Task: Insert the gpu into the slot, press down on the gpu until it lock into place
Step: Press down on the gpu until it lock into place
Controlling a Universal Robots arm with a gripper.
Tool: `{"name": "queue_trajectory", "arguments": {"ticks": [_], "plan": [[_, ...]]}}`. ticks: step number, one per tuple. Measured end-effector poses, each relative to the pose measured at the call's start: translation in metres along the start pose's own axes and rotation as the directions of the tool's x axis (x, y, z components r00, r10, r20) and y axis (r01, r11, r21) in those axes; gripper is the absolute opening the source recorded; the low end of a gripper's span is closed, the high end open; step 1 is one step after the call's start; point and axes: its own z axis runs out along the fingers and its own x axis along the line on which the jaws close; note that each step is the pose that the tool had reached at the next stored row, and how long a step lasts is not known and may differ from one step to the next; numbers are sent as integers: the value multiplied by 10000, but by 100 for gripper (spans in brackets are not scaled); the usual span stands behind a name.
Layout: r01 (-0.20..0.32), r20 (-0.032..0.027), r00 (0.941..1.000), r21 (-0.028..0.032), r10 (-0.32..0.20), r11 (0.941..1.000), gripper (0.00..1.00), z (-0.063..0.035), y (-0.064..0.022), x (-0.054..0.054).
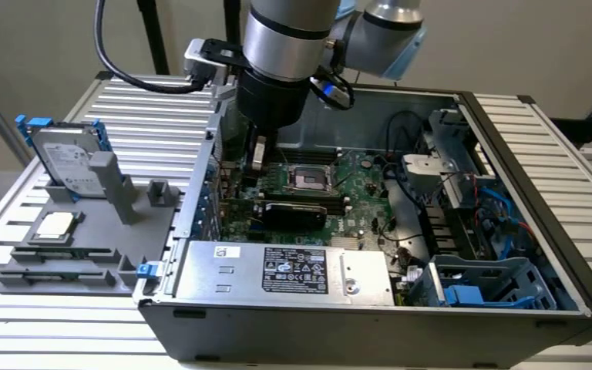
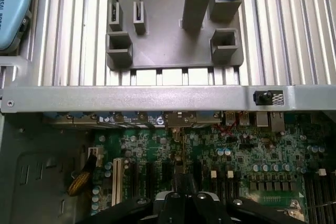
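Note:
The gpu (image 1: 290, 210), a flat black card, stands on edge across the green motherboard inside the open computer case, one end at the case's wall on the exterior view's left. My gripper (image 1: 258, 163) hangs just above that end of the card, fingers shut. In the wrist view the shut gripper (image 2: 184, 196) sits over a thin dark edge, the gpu (image 2: 178, 156), which runs toward the rear ports. I cannot tell whether the fingertips touch the card. The slot is hidden under the card.
The case's metal rim (image 2: 157, 98) lies close to the gripper, on the exterior view's left. A silver power supply (image 1: 275, 270) lies in front of the card, the CPU socket (image 1: 310, 177) behind it, cables and a blue drive cage (image 1: 481, 285) on the exterior view's right. Outside stands a grey fixture (image 1: 80, 231) with a hard drive (image 1: 65, 158).

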Motion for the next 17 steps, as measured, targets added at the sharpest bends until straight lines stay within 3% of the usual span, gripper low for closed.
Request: {"name": "queue_trajectory", "arguments": {"ticks": [2, 3, 4, 6, 14, 15, 17], "plan": [[-12, -46, 10000, -363, 10, 9993, 11, 2, 6, 0], [-16, -62, 10000, -511, 13, 9987, 11, 4, 6, 0], [-19, -73, 10000, -610, 15, 9981, 11, 8, 5, 0], [-24, -81, 10000, -675, 18, 9977, 11, 33, 1, 0], [-22, -82, 10000, -693, 16, 9976, 11, 189, 68, 4], [-21, -82, 10000, -728, 15, 9973, 11, 196, 70, 5], [-30, -84, 10000, -876, 23, 9962, 11, 197, 71, 4]]}}
